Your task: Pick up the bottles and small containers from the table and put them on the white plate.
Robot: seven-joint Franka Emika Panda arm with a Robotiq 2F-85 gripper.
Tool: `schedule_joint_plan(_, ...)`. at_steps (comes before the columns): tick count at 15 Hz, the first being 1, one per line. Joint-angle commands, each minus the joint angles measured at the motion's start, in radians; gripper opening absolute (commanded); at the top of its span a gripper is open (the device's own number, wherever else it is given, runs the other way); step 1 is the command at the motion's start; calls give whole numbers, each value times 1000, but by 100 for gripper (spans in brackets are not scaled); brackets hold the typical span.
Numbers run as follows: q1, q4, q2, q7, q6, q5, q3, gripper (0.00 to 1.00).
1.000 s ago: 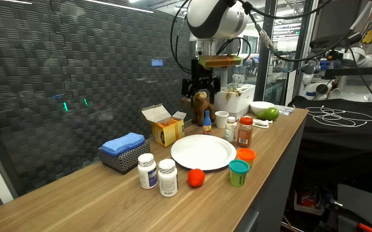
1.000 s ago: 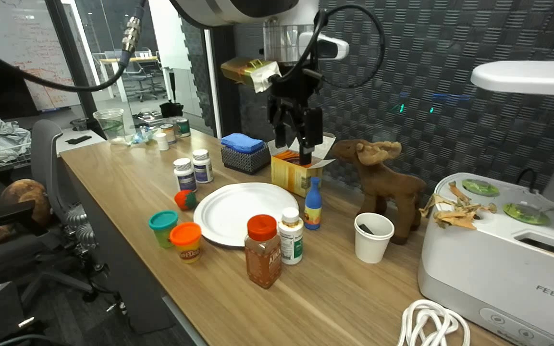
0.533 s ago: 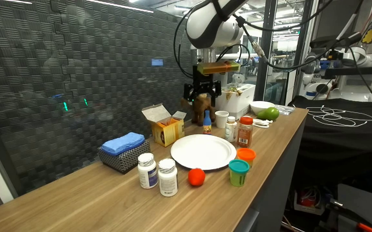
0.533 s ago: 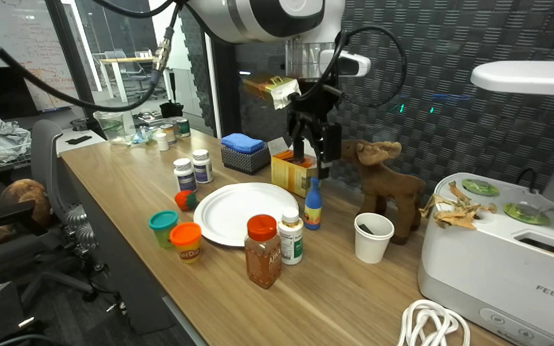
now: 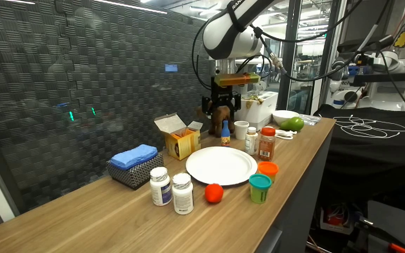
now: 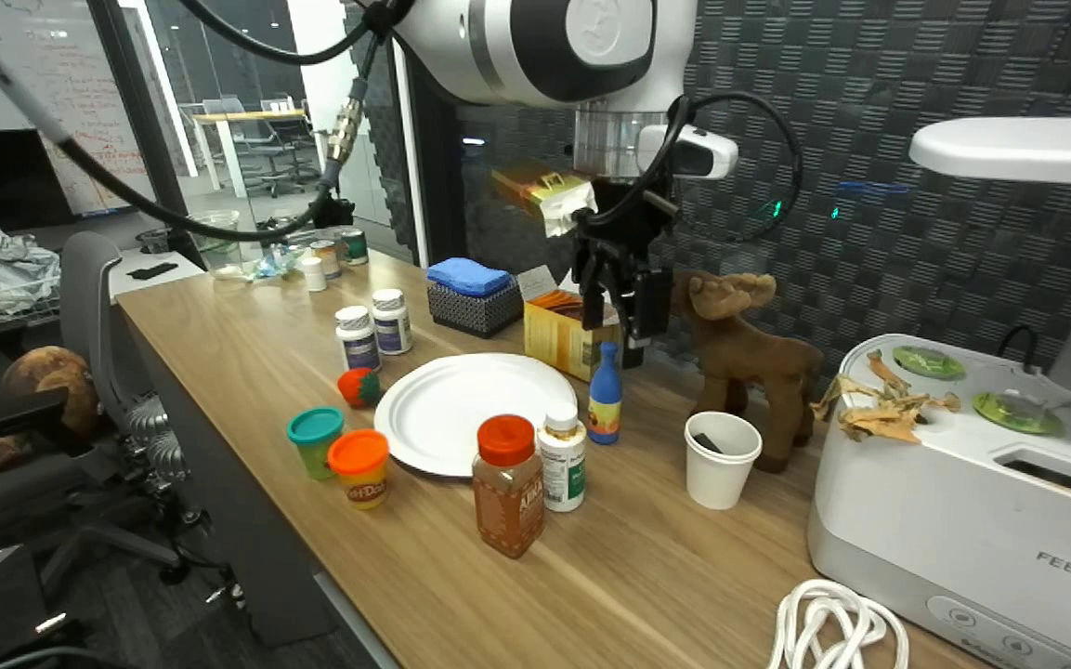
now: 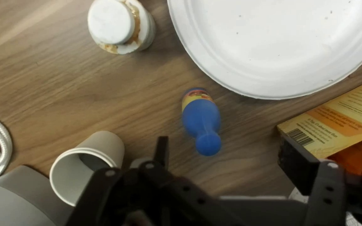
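Observation:
My gripper (image 5: 221, 114) (image 6: 616, 330) (image 7: 228, 157) is open and empty, above and behind the blue bottle (image 5: 225, 135) (image 6: 605, 400) (image 7: 201, 119). That bottle stands upright beside the bare white plate (image 5: 221, 166) (image 6: 475, 409) (image 7: 262, 47). A white-capped bottle (image 5: 251, 141) (image 6: 563, 460) (image 7: 121, 26) and a reddish-brown bottle (image 5: 266, 149) (image 6: 509, 506) stand together near the plate. An orange-lidded tub (image 5: 268, 169) and a green tub with teal lid (image 5: 259, 191) stand at its side. Two white pill bottles (image 5: 161, 189) (image 5: 183, 198) and a red round thing (image 5: 213, 193) stand on the table (image 5: 135, 225).
An open yellow carton (image 5: 184, 144) (image 7: 341, 116) stands near the gripper's finger. A paper cup (image 6: 723, 460) (image 7: 86, 166), a brown toy moose (image 6: 749, 358) and a white planter (image 6: 962, 520) stand close by. A box with blue cloth (image 6: 467, 276) is beyond the carton.
My gripper has moved down and sideways, away from above the carton and closer to the blue bottle, staying open. The objects on the table have not moved.

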Motion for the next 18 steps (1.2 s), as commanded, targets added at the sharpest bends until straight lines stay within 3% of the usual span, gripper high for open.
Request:
schedule_joint_plan(1, -1, 54, 20, 8, -42, 34, -4, 58)
schedule_joint_plan(7, 9, 15, -11, 58, -24, 18, -24, 12)
schedule_joint_plan(9, 11, 4, -15, 80, -22, 9, -33, 6)
schedule_joint_plan(10, 13, -2, -17, 93, -21, 6, -38, 10)
schedule_joint_plan(18, 52, -61, -166, 142, -24, 35, -10, 8)
